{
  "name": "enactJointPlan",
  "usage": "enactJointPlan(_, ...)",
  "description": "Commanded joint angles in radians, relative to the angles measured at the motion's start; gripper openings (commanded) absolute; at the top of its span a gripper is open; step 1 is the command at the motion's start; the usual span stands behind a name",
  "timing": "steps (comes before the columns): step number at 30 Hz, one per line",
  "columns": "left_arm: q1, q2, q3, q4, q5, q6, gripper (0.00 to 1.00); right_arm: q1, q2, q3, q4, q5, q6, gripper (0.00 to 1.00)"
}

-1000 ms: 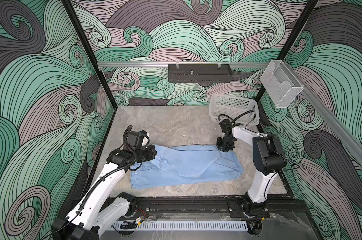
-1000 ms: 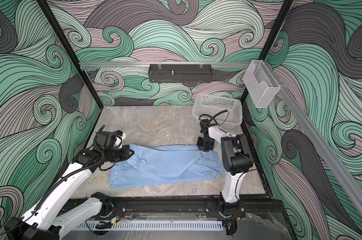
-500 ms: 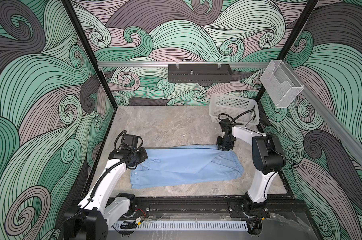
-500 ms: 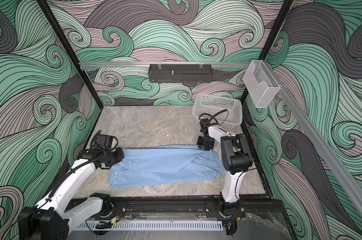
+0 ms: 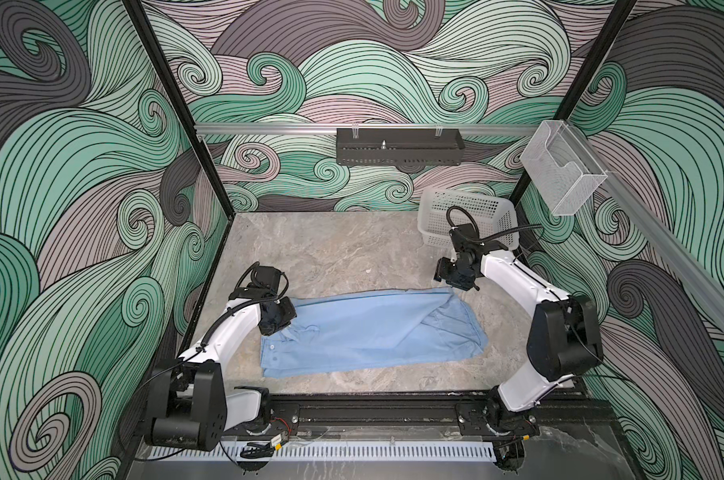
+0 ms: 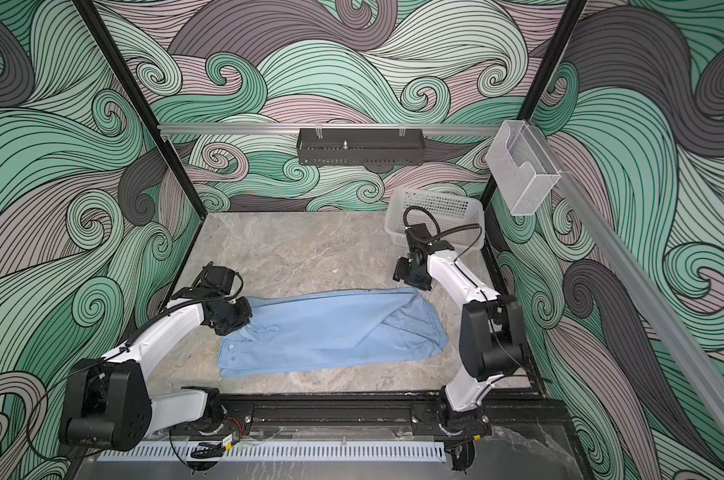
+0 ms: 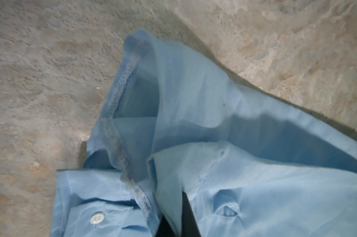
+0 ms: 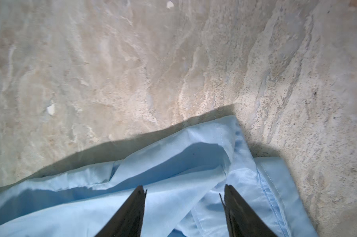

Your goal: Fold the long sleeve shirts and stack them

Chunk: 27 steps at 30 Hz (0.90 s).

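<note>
One light blue shirt [image 5: 373, 328] is lying on the surface [image 5: 331, 249], with two tools at its ends.

In both top views the single light blue shirt [image 6: 331, 332] is resting lengthwise, partly folded, toward the front. The left tool [image 5: 274, 326] is clenching a fold of fabric at the shirt's left end [image 7: 176, 221], near one pale button [image 7: 97, 217]. The right tool [image 8: 183, 205] is hovering over the far right corner, its two dark fingers [image 8: 132, 211] standing apart and grasping nothing. One white basket [image 5: 468, 208] is sitting in the far right corner, well apart from the shirt.
</note>
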Motion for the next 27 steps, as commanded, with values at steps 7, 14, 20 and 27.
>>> enactJointPlan(7,0.014,-0.037,0.099,-0.102,0.027,0.02,0.61,0.024,-0.034,-0.09,-0.034,-0.028,0.007,0.63)
enactJointPlan(14,-0.029,-0.106,0.209,-0.182,0.024,0.133,0.99,0.058,-0.123,-0.236,0.015,-0.049,0.104,0.65)
enactJointPlan(20,-0.175,0.087,0.229,-0.13,0.12,0.144,0.81,0.088,-0.191,-0.409,0.101,-0.039,0.222,0.65)
enactJointPlan(27,-0.191,0.338,0.226,-0.06,0.143,0.12,0.66,0.089,-0.107,-0.442,0.143,-0.041,0.208,0.6)
